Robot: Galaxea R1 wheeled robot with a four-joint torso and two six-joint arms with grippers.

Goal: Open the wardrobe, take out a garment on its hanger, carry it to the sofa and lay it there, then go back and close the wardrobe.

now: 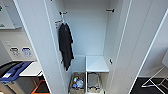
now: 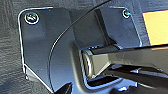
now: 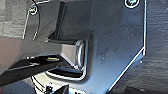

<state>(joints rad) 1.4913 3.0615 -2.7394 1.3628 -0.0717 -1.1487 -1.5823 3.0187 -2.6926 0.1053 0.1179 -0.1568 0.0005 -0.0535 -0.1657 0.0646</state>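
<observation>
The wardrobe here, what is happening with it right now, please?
The wardrobe stands open, both white doors swung wide, and nothing is handling it at this moment. Inside, a black garment hangs from the rail on the left side. To the right there is a white shelf, and below it sit two baskets, one holding small colourful items. No orange garment hangs inside. The head view looks straight into the cabinet from close by, and no arm is reaching in.

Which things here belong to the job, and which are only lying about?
Job:
wardrobe, doors open
black garment hanging inside

Lying about:
white shelf
two baskets on the wardrobe bottom
</observation>
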